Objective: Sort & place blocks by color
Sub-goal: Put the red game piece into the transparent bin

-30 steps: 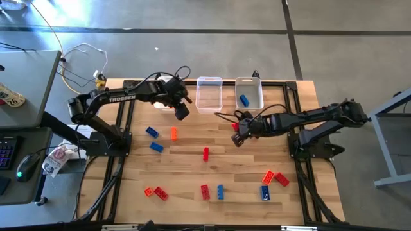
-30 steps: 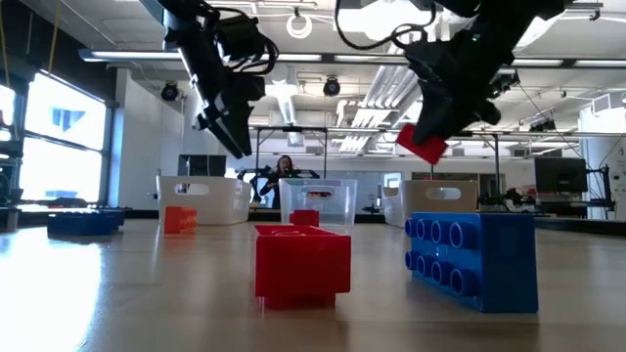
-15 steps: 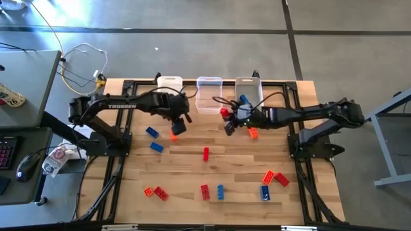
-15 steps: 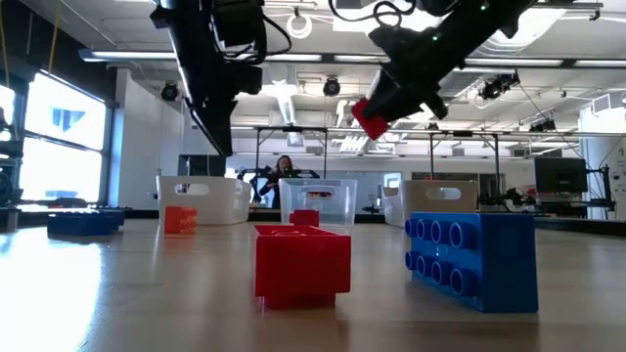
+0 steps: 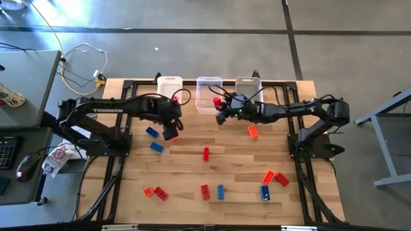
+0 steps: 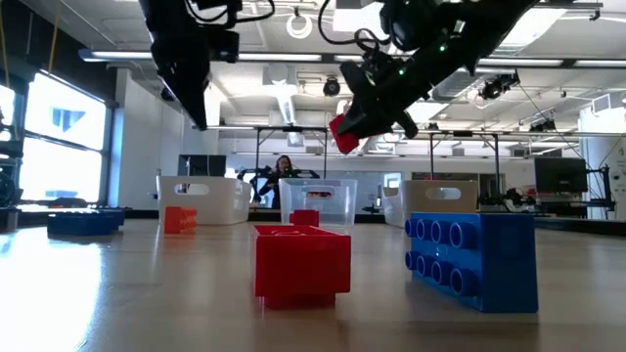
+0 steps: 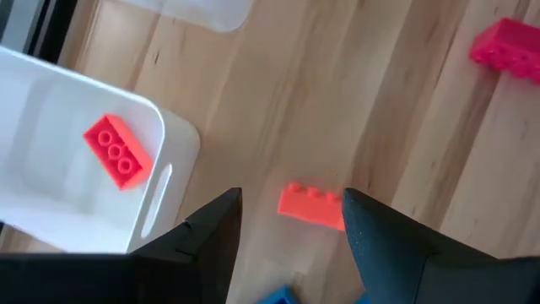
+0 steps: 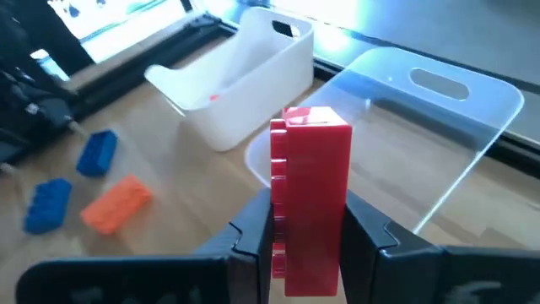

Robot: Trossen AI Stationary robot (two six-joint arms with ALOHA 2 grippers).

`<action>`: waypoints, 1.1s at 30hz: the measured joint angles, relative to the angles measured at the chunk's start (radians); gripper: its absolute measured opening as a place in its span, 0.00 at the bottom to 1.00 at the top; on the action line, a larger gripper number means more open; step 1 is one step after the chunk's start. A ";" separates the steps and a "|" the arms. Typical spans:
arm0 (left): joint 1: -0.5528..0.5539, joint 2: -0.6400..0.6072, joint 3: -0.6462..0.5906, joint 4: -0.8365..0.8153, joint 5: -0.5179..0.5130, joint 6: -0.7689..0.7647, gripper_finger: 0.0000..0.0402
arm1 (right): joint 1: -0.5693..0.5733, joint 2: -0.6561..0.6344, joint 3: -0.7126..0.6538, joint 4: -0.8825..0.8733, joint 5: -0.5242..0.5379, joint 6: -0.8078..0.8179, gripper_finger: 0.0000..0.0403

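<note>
My right gripper (image 5: 219,106) is shut on a red block (image 5: 216,101) and holds it in the air by the near rim of the clear middle bin (image 5: 209,82). My left gripper (image 7: 291,198) hangs open above an orange block (image 7: 310,205) that lies flat on the table, with a finger on either side and clear of it. The left white bin (image 7: 51,110) beside it holds one red block (image 7: 118,150). The right bin (image 5: 249,82) holds a blue block (image 5: 244,100). In the low view the held block (image 6: 344,133) shows high above the table. My right gripper pinches the red block's two broad faces (image 8: 310,228) between its two fingers. The fingers come slanting down from the table's right side. The block stands on end above the fingertips, its studs (image 8: 277,169) to one side, lifted clear of table and bins.
Two blue blocks (image 5: 151,132) (image 5: 156,146) lie by my left gripper. A red block (image 5: 205,153) lies mid-table and an orange one (image 5: 253,131) to its right. Several more red, blue and orange blocks (image 5: 220,191) lie along the near edge. Cables lie beyond the far left corner.
My right gripper has carried the red block from mid-table toward the far edge and the left, up to the middle bin, tipping more level. My left gripper has left the left bin and moved toward the near edge, coming over the orange block, still open.
</note>
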 joint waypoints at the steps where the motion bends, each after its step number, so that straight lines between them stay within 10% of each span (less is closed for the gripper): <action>1: -0.009 -0.008 -0.001 -0.013 -0.008 -0.009 0.48 | -0.005 0.012 0.000 0.019 0.000 -0.009 0.18; 33: -0.204 -0.056 -0.174 -0.063 -0.029 -0.227 0.48 | -0.107 0.244 -0.001 0.250 -0.040 -0.139 0.21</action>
